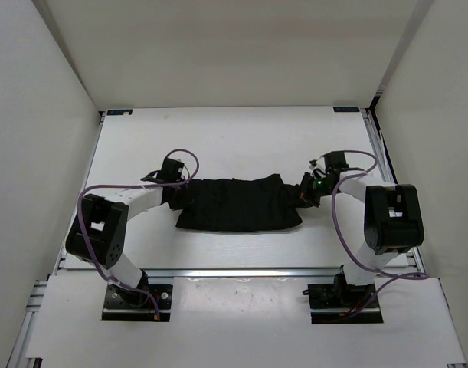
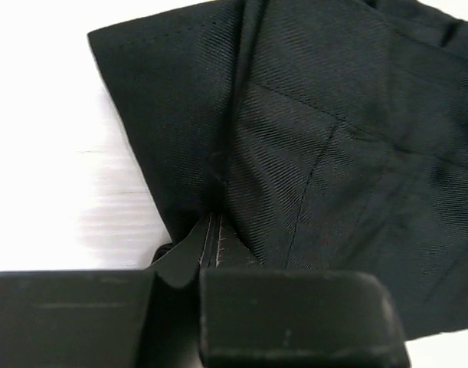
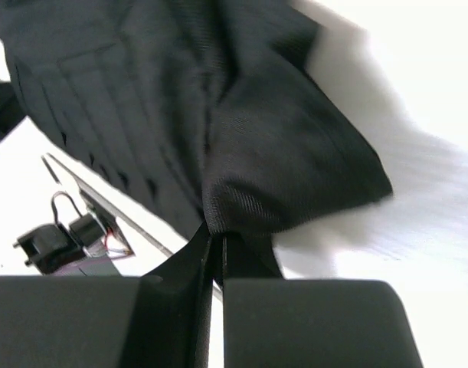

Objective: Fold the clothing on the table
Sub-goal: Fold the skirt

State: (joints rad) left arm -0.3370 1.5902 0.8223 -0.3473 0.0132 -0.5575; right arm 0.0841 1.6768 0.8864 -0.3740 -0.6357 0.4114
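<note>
**Garment (image 1: 237,203) pinched at both ends**

Left hand (image 1: 178,198) sat at the left end of the black garment, clenched on the fabric. In its wrist view the two fingers (image 2: 295,322) were pressed together on a gathered fold at the cloth's edge. The fabric fanned away from that pinch, with a stitched seam running across it. The white bench (image 1: 241,138) showed bare to the left of it.

From above, the garment lay spread as a wide dark band across the middle of the bench. It stretched between the two hands and sat somewhat nearer the metal rail (image 1: 241,271) than the far edge. Its lower edge was fairly straight and its top edge was rumpled.

At the right end, the right hand (image 1: 305,193) was likewise clenched on the garment. Its wrist view showed the fingers (image 3: 310,322) closed on a bunched corner of cloth. Narrow pleats ran across the fabric beyond, and the bench behind was blurred.
</note>
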